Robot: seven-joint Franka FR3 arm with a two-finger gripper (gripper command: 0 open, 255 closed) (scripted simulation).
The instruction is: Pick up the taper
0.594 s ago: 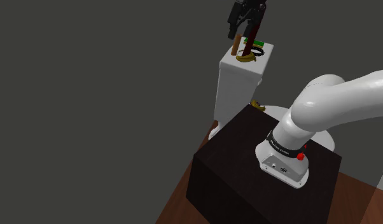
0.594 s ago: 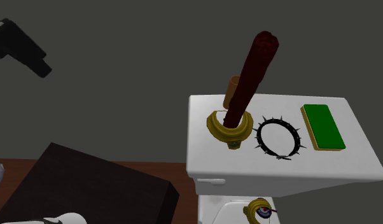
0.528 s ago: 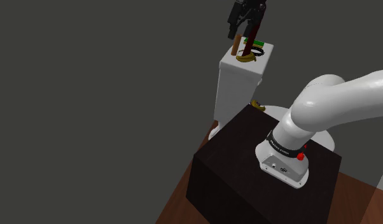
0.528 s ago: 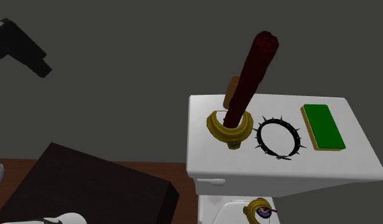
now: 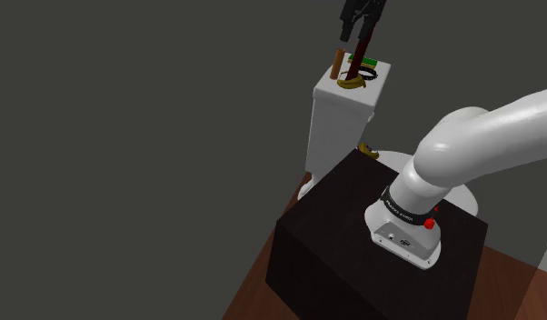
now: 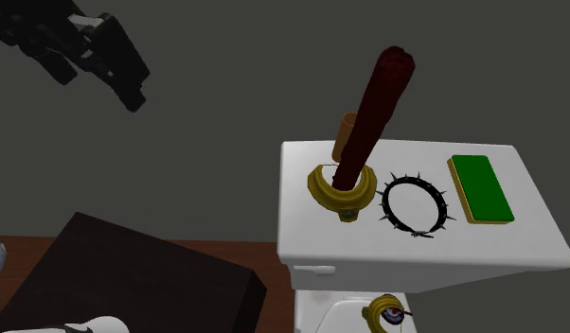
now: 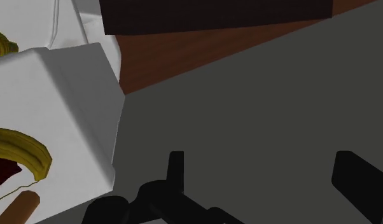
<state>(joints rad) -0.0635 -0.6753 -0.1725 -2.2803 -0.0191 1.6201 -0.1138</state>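
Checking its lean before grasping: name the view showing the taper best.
The second exterior view: the dark red taper shows full length, leaning in its gold holder. The shoulder view has it small and far off. The wrist view catches a red sliver inside the holder.

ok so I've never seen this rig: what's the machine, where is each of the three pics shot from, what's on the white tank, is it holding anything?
This is a simulator render of one white robot arm mounted on a dark box. The shoulder view looks down from beside that box. The second exterior view faces the white toilet tank from closer. The wrist view looks along the arm's black pincer. On the tank's lid, a dark red taper stands in a gold holder, with a brown cylinder behind it. Next to the holder lie a spiked black ring and a green block. The pincer is open, hangs in the air clear of the taper and holds nothing.
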